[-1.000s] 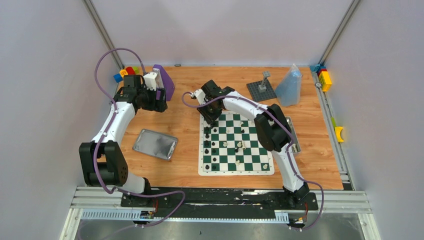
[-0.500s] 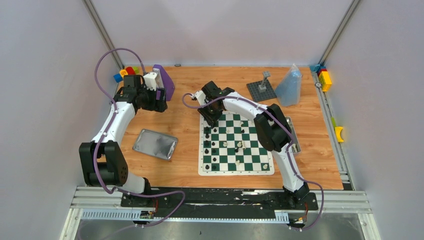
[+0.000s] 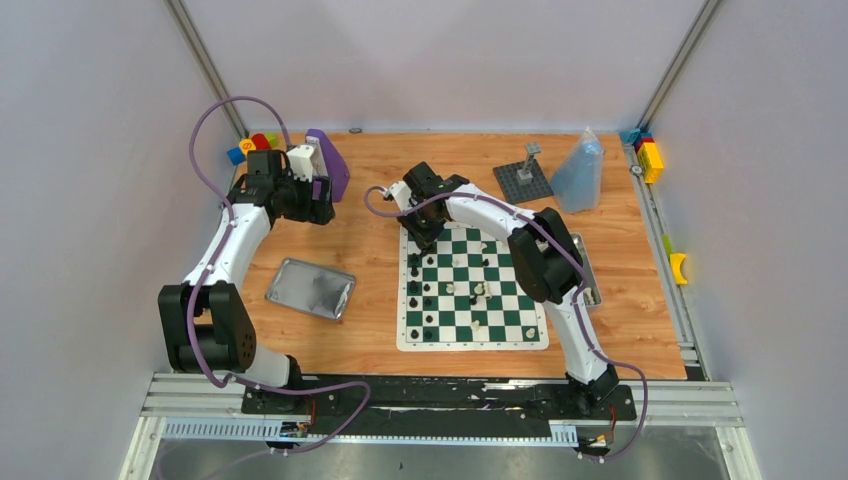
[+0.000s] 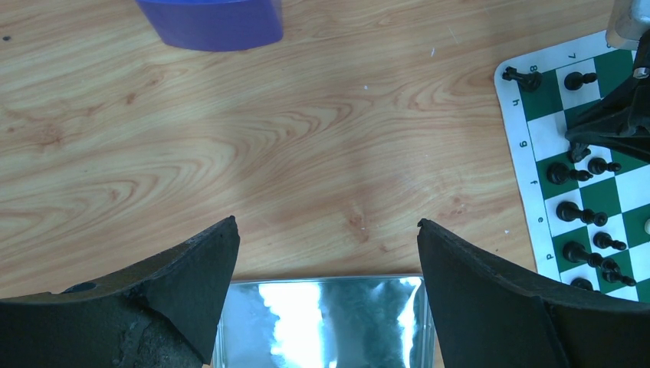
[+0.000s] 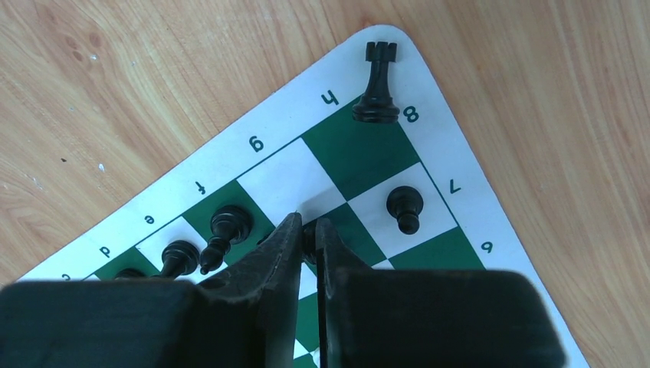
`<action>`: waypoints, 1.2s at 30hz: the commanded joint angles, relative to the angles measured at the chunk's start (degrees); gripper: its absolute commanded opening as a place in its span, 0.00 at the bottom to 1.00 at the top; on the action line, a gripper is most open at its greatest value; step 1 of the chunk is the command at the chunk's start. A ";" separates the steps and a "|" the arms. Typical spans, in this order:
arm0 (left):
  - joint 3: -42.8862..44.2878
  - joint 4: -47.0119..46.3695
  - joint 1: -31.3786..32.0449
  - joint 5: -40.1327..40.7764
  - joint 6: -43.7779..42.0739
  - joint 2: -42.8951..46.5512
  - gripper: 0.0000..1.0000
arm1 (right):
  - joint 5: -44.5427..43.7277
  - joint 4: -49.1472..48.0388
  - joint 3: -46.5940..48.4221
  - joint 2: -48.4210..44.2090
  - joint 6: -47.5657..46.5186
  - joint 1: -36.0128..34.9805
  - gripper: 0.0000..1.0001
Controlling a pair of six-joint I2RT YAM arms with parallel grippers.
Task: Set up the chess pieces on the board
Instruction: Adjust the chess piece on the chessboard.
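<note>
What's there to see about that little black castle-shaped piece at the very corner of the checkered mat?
The black rook is a small glossy figure, plastic by its look, with a notched crown, slim waist and round flared base. It lies on its side at the corner of the board, its base straddling the green corner square's edge and the white border. Only the board touches it.

Black piece (image 5: 309, 233), lower centre, between the right gripper (image 5: 308, 224) fingertips: mostly hidden (kind untellable). Board (image 5: 368, 157): cut by bottom edge. Purple object (image 4: 211, 23): cropped at top edge. Tin (image 4: 322, 322): cropped at bottom edge.
</note>
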State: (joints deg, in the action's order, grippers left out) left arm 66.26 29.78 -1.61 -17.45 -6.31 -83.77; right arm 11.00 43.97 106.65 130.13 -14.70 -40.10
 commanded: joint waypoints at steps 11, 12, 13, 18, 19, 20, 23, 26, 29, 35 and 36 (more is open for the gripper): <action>-0.31 -1.39 -0.41 -0.31 -0.29 0.97 0.94 | -0.45 0.13 3.88 -0.93 -0.85 -0.25 0.00; -0.33 -1.39 -0.37 -0.35 -0.29 0.97 0.94 | -0.47 0.16 4.10 -0.99 -0.86 -0.25 0.00; -0.27 -1.44 -0.40 -0.32 -0.29 1.00 0.94 | -0.59 0.20 4.31 -1.06 -0.93 -0.25 0.00; -0.23 -1.39 -0.39 -0.29 -0.29 0.97 0.94 | -1.06 0.57 5.76 -1.17 -1.12 -0.11 0.00; -0.20 -1.46 -0.37 -0.30 -0.29 0.97 0.94 | -1.19 0.64 6.02 -1.25 -1.16 -0.07 0.00; -0.22 -1.47 -0.39 -0.45 -0.29 0.97 0.94 | -1.42 0.79 6.24 -1.40 -1.13 0.00 0.00; -0.32 -1.89 -0.41 -1.54 -0.06 0.90 0.94 | -1.67 0.70 6.75 -2.07 -0.51 0.42 0.00; -1.01 -3.23 -0.37 -5.45 0.77 0.66 0.94 | -0.63 0.70 7.20 -2.90 1.35 1.32 0.00; -1.78 -6.31 -0.33 -11.08 3.00 0.24 0.93 | 1.26 0.69 7.58 -3.82 4.01 2.36 0.00; -3.19 -13.56 0.86 -21.11 10.30 -1.02 0.88 | 5.12 -0.32 8.46 -5.67 10.44 5.25 0.00; -3.29 -14.38 1.99 -22.29 11.98 -1.33 0.88 | 5.71 -0.67 8.53 -6.02 11.54 5.92 0.00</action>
State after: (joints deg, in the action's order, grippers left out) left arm 62.98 22.98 -1.37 -31.05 -1.26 -84.25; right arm 13.30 44.77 112.14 129.51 -9.17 -36.56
